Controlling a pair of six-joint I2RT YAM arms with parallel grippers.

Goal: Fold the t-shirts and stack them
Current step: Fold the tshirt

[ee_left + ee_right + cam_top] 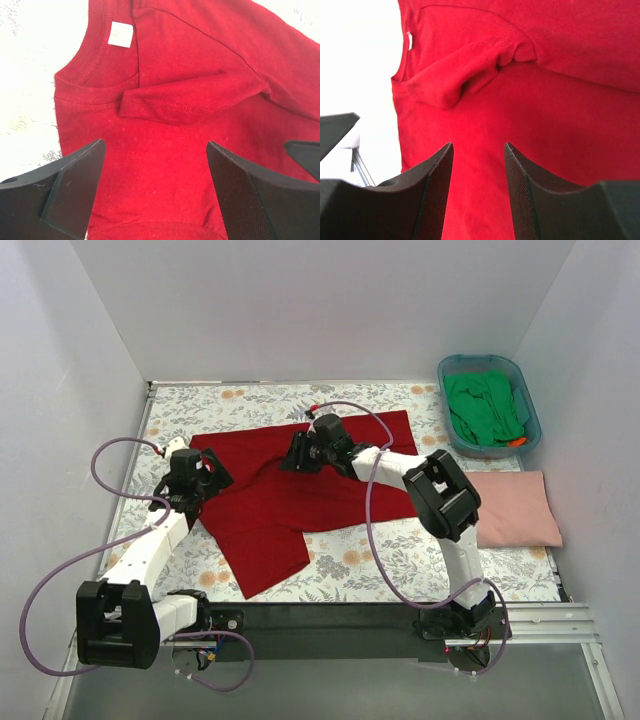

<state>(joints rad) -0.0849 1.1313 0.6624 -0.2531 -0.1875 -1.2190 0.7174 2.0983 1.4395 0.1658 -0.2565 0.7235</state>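
Note:
The deep red t-shirt lies spread across the middle of the floral cover, one sleeve folded in over the chest. Its white neck label shows in the left wrist view. My left gripper is open, low over the shirt's left side near the collar. My right gripper is open over the shirt's upper middle, jaws astride red cloth. The pale pink t-shirt lies folded flat at the right. The green t-shirt sits crumpled in the tub.
The teal plastic tub stands at the back right corner. White walls enclose the table on three sides. The floral cover shows bare in front of the red shirt and along the back left.

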